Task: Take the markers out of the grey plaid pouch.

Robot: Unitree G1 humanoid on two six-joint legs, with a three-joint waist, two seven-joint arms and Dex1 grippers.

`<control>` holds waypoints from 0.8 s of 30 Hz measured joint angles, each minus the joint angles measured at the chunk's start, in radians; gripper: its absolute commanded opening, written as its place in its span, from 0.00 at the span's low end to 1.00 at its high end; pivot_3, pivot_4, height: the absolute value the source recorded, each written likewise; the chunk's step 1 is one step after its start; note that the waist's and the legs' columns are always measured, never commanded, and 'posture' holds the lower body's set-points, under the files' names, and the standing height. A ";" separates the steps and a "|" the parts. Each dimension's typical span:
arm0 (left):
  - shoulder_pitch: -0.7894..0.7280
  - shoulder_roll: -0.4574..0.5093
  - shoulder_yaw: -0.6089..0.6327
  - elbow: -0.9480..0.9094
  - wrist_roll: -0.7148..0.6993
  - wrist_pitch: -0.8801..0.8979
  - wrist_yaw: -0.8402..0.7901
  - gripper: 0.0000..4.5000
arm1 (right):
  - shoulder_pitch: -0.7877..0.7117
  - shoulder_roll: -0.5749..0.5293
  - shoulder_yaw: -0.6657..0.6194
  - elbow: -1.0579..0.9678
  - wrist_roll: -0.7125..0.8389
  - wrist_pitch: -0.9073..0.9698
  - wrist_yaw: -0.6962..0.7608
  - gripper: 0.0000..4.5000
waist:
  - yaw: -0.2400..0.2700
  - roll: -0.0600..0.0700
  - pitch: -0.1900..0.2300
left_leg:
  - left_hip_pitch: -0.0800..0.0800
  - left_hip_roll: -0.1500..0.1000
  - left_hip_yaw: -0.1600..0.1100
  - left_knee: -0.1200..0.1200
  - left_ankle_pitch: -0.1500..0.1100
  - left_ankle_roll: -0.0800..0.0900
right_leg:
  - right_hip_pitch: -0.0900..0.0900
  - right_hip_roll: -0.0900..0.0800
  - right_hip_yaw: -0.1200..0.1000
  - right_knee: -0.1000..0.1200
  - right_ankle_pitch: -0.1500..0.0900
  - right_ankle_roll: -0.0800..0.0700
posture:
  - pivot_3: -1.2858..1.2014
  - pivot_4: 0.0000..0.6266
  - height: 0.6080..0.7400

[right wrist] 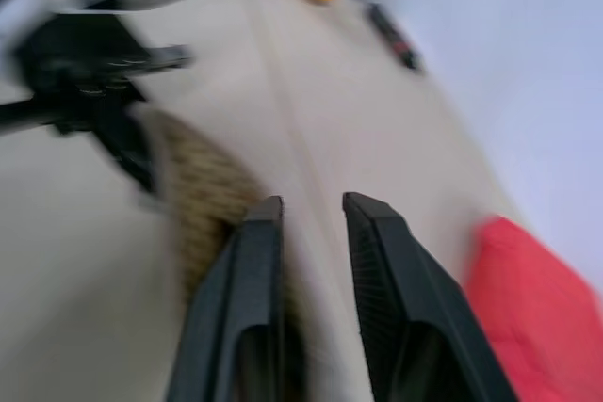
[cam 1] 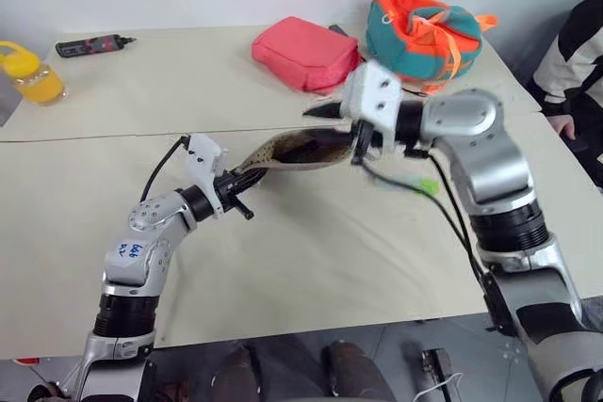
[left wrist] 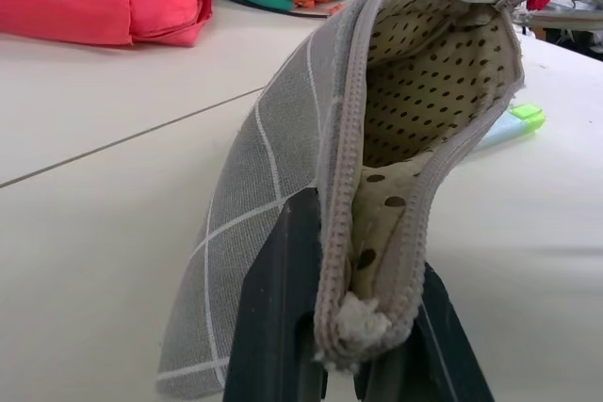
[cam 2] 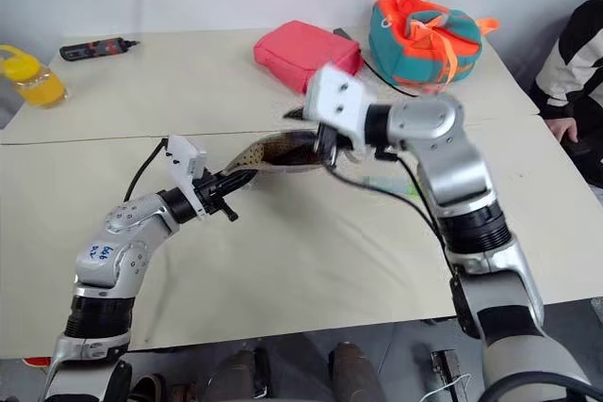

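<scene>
Seen from the left eye, the left gripper [cam 1: 237, 197] holds the grey plaid pouch [cam 1: 300, 150] up off the pale table [cam 1: 311, 261] by its near-left end, its mouth gaping toward the right gripper [cam 1: 355, 145], which sits at the pouch's far-right end. A pale mint marker [cam 1: 415, 184] with a green cap lies on the table just right of the pouch, partly behind the right arm; the black-and-red marker cannot be made out. A pink pouch [cam 1: 303, 52] and a teal-and-orange bag [cam 1: 421, 31] sit at the far side, a yellow bottle [cam 1: 33, 75] and a black-and-red tool [cam 1: 89, 45] far left, and a person's striped sleeve [cam 1: 573, 49] at the right edge.

The right eye view repeats the scene, with the right gripper at the pouch's open rim.

In the left wrist view the two black fingers [left wrist: 273, 327] are clamped together on the zipper end of the pouch, whose spotted lining is open; no marker can be seen in the part that shows, and the deep corner is hidden.

The right wrist view, streaked by motion, shows its fingers [right wrist: 247, 298] slightly apart with nothing between them, above the lining.

The step in hand appears to be fishing out the remaining marker. It would go best with the left grip firm, the mouth kept wide, and the right fingers entering along the opening, not snagging the zipper.
</scene>
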 measured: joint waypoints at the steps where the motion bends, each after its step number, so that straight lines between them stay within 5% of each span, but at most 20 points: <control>1: 0.000 0.000 -0.003 -0.005 0.000 0.007 0.000 0.00 | 0.026 0.003 0.030 0.000 -0.018 -0.008 -0.001 0.23 | 0.000 0.000 0.000 | 0.000 0.000 0.000 0.000 0.000 0.000 | 0.000 0.000 0.000 0.000 0.000 0.000 | 0.52 0.24 1.00; 11: 0.000 0.028 -0.038 -0.143 -0.081 0.162 -0.040 0.00 | 0.024 -0.008 0.113 0.114 -0.188 -0.124 -0.057 0.23 | -0.008 0.000 0.000 | 0.001 0.001 0.000 0.001 0.000 0.000 | -0.001 0.002 0.003 0.000 0.000 0.000 | 0.52 0.24 1.00; 24: -0.014 0.035 -0.052 -0.088 -0.014 0.113 -0.024 0.00 | 0.027 -0.089 -0.043 -0.079 0.154 0.224 0.134 0.23 | -0.006 0.000 0.000 | 0.000 0.001 0.000 0.000 -0.001 0.001 | 0.000 0.002 0.004 -0.001 0.000 0.000 | 0.52 0.24 1.00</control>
